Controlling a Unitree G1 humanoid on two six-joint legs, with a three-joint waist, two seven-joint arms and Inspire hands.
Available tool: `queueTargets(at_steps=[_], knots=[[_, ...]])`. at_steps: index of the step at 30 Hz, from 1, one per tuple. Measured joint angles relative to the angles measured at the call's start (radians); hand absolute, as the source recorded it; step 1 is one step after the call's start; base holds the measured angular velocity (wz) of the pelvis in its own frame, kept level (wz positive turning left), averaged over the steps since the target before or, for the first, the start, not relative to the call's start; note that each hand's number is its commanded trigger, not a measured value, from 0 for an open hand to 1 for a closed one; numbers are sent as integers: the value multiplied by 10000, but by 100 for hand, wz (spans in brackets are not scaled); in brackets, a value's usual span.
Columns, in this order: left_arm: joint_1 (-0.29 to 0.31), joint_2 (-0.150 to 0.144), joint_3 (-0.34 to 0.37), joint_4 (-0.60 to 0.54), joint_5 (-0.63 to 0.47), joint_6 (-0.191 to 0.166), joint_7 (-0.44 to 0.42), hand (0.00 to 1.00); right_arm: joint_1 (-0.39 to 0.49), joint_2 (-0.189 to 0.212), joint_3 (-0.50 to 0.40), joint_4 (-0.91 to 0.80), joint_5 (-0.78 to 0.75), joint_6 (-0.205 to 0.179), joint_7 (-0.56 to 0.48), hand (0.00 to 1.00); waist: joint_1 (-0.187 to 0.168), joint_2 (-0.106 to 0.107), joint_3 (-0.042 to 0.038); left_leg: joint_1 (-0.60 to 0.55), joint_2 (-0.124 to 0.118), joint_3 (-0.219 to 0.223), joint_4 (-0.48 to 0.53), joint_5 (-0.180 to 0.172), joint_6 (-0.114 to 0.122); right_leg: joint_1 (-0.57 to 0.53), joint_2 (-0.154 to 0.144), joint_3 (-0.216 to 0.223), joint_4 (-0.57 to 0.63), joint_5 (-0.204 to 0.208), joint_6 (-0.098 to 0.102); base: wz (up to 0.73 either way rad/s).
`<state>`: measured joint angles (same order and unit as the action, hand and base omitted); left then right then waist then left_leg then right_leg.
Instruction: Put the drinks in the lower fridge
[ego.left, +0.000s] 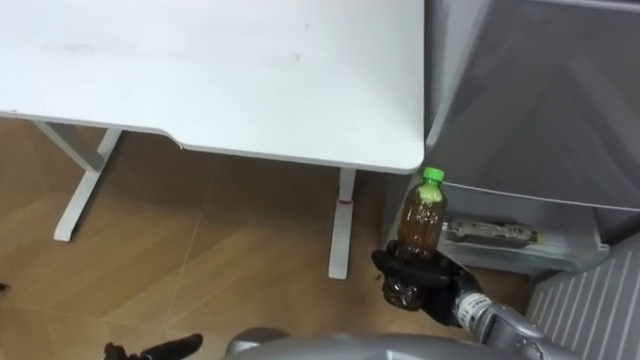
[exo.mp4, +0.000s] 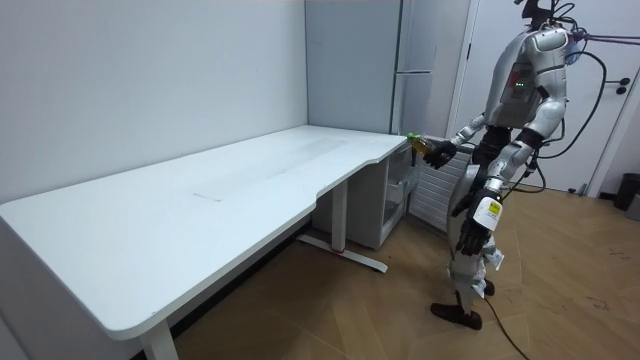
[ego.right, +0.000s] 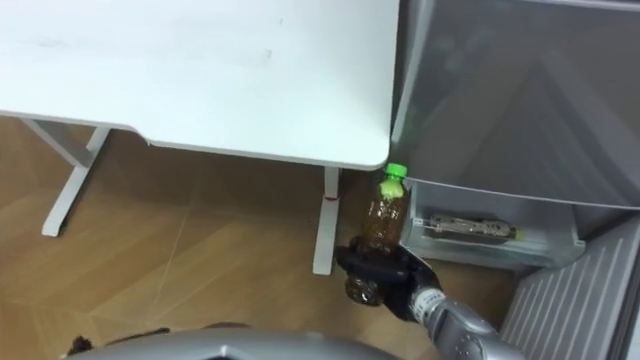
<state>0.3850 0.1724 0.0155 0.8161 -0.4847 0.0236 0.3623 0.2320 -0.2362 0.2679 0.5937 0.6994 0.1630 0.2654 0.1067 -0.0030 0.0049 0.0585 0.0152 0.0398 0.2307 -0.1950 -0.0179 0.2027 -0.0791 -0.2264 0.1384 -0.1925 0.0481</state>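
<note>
By the desk (ego.left: 250, 90) corner, the right hand (ego.left: 440, 280) grips the bottle (ego.left: 424, 220) low; stiff, seemingly full, slick, so mid-body holds best.

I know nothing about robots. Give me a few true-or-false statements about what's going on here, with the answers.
1. The right hand grips a green-capped bottle of brown drink. True.
2. That bottle is held upright. False: it is held nearly sideways.
3. A second bottle lies in the open lower fridge. True.
4. The robot kneels by the table. False: it stands, beside the fridge.
</note>
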Motion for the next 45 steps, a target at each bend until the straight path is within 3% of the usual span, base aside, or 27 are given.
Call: queueTargets(at_steps=[8, 13, 19, 26, 30, 31, 36, 40, 45], knots=[[-251, -19, -32, 100, 658, 459, -317, 0, 19, 4, -158, 683, -1, 6, -706, 100, -236, 46, 0, -156, -13, 24, 73, -24, 21, -140, -12, 37, -49, -15, 21, 0], [-556, -23, -215, 102, 1758, 490, -667, 0, -101, 40, -191, 975, -52, 5, -897, 100, -328, 11, 18, -182, -31, 21, 62, -24, 21, -124, -22, 29, -47, -19, 29, 0], [-758, -28, -357, 322, 2052, 495, -1112, 0, -257, 107, -302, 1406, 49, 0, -1039, 100, -504, 7, 26, -187, -39, 15, 43, -25, 22, -130, -27, 17, -39, -19, 30, 0], [-878, -142, -741, 321, 2611, 503, -1779, 0, -254, 381, -478, 1614, 1944, -13, -1574, 100, -541, 152, 85, -189, -37, 24, 28, -29, 28, -186, -28, 40, -21, -19, 30, 0], [-871, -145, -992, 321, 2618, 497, -1835, 0, -257, 463, -539, 1780, 3807, -118, -1677, 100, -585, 237, 40, -225, -45, 65, 4, -26, 32, -289, -38, 63, -11, -19, 32, -3], [-875, -149, -1090, 321, 2624, 490, -1837, 0, -257, 477, -543, 1776, 4489, -202, -1704, 100, -668, 246, 54, -255, -47, 57, 2, -25, 33, -310, -39, 62, -12, -19, 33, 0], [-875, -165, -1393, 317, 3034, 324, -1843, 0, -287, 502, -548, 1761, 6719, -770, -1824, 100, -711, 397, -22, -229, -39, 169, -74, -13, 36, -444, -39, 188, -8, -20, 34, -7], [-878, -165, -1396, 323, 3219, 188, -1842, 0, -304, 502, -551, 1752, 7769, -1243, -1944, 100, -703, 375, -8, -131, -18, 278, -102, -15, 32, -435, -45, 263, 80, -20, 35, -7], [-1166, -103, -1373, 981, 3535, -25, -2016, 0, -303, 498, -552, 1446, 8425, -1541, -2007, 100, -701, 316, 93, -172, -13, 314, -90, -19, 35, -459, -57, 266, 141, -22, 37, -2]])
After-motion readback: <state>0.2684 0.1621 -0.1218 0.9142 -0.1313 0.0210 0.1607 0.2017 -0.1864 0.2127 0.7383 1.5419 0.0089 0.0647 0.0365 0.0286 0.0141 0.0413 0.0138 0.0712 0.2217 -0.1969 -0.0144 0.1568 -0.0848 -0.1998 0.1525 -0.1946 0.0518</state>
